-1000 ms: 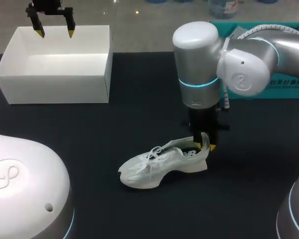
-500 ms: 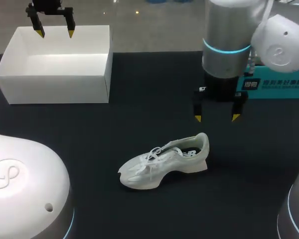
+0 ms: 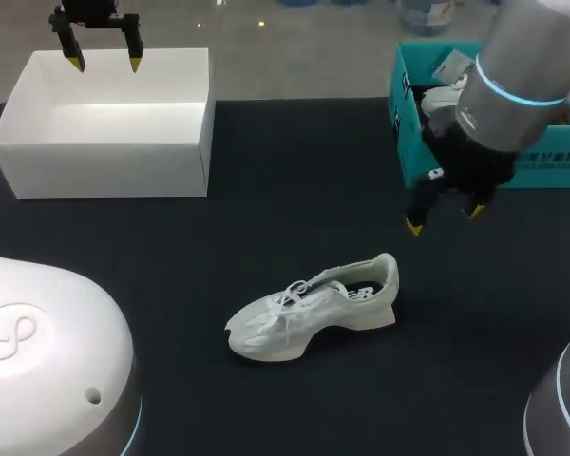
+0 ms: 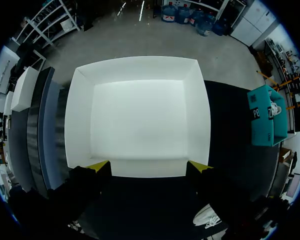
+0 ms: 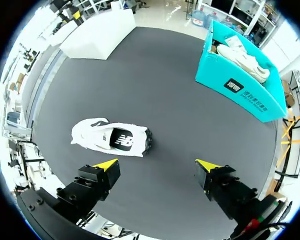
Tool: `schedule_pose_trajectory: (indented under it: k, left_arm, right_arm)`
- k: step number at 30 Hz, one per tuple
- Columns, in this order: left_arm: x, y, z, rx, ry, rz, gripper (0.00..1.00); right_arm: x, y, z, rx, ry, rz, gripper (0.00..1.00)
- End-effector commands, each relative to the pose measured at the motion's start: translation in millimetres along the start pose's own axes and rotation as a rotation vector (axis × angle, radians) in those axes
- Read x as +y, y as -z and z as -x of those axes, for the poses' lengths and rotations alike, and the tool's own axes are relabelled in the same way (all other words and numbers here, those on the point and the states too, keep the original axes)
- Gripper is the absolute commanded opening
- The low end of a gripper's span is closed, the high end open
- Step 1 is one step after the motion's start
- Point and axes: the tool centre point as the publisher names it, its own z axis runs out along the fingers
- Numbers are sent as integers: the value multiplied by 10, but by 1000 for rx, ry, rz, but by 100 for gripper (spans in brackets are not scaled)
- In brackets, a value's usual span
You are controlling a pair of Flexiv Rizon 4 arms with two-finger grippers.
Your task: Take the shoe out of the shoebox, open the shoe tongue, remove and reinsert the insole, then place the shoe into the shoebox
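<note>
Right arm's pulled off the shoe: a second ago its fingers were down at the heel, and now the right gripper has lifted and swung out toward the teal box. Its fingers are spread wide with nothing in them. The white sneaker hasn't budged. It's sitting upright on the black table, toe pointing to the robot's left, well clear of both boxes. The left gripper hasn't moved either, parked over the far rim of the white shoebox, fingers apart and empty.

From the right wrist view the sneaker sits ahead of the open right gripper, and you can see down into the opening.

My guess is the tongue or insole work is up next. I'd bring the left arm over to pin the toe so the shoe doesn't skate, then come in from above with the right and pinch only the tongue, not the laces.
</note>
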Motion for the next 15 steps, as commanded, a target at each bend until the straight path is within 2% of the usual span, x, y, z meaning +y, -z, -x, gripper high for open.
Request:
schedule_pose_trajectory:
  k: [1, 3, 4, 6, 8, 12, 14, 15]
  left_arm:
    - [3, 1, 5, 0, -1, 0, 100]
    - [3, 1, 5, 0, -1, 0, 100]
    - [3, 1, 5, 0, -1, 0, 100]
    - [3, 1, 5, 0, -1, 0, 100]
    - [3, 1, 5, 0, -1, 0, 100]
    - [3, 1, 5, 0, -1, 0, 100]
    - [3, 1, 5, 0, -1, 0, 100]
    - [3, 1, 5, 0, -1, 0, 100]
  right_arm:
    - [-91, -15, 77, 322, 242, 131, 100]
    - [-62, -57, 97, 326, 491, 162, 100]
    - [-71, -65, 107, 334, 530, 184, 100]
    - [-76, -23, 135, 282, 794, 243, 100]
    - [-81, -5, 162, 191, 967, 243, 100]
    - [-42, -57, 250, 145, 1124, 279, 100]
    - [10, -126, 279, 100, 1151, 242, 100]
    - [30, -164, 286, 84, 1152, 195, 100]
